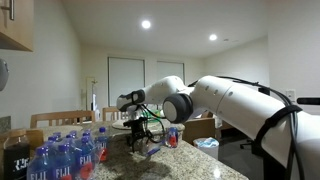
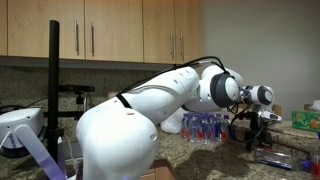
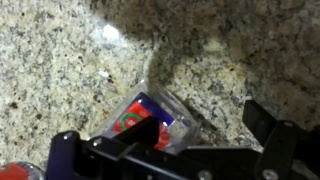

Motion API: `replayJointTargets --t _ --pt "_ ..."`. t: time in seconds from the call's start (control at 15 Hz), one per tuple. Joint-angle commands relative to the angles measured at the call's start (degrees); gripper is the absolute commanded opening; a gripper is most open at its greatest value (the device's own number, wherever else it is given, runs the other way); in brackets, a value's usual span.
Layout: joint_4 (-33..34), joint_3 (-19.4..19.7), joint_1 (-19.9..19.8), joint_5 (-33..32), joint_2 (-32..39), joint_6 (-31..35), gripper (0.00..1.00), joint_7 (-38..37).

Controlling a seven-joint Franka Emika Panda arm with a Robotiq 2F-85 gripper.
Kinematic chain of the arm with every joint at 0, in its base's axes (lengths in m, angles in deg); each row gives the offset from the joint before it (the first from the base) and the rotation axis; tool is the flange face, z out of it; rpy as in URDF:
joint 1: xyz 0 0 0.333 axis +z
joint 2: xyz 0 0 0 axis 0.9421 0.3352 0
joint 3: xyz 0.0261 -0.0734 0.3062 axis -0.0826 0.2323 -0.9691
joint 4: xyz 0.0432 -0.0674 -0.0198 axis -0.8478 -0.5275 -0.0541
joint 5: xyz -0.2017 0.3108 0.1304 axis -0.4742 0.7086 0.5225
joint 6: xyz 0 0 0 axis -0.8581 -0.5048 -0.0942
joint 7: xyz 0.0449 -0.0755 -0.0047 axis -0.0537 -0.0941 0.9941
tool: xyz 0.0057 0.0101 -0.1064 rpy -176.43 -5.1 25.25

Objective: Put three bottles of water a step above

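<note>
In the wrist view a clear water bottle with a red-and-blue label lies on its side on the speckled granite. My gripper hangs just above it, jaws wide open, one dark finger over it, the other off to its right, and nothing gripped. In both exterior views the gripper points down at the counter, with the lying bottle beneath it. Another bottle stands just beyond the gripper. A strip of granite behind it looks like the step above, but I cannot tell this for sure.
A pack of several blue-capped water bottles stands on the granite counter close to the gripper. Wooden cabinets hang over the counter. A black camera stand rises beside the arm's base.
</note>
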Motion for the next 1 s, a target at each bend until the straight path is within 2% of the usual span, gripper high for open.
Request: replayJointTargets --t 0.0,0.47,0.53,0.73,0.93 --pt "-13.4 -0.9 -0.3 5.4 -6.2 11.0 1.00 -3.2" --pt "-31.0 1.6 4.5 5.8 -16.5 26.3 1.00 -5.2" --pt "-33.5 -0.4 3.1 3.5 -18.4 28.5 1.00 -6.3" --pt "-41.2 -0.4 3.1 3.4 -23.5 35.3 1.00 -8.8" --pt "-49.2 -0.1 2.1 2.1 -29.5 37.7 1.00 -7.2"
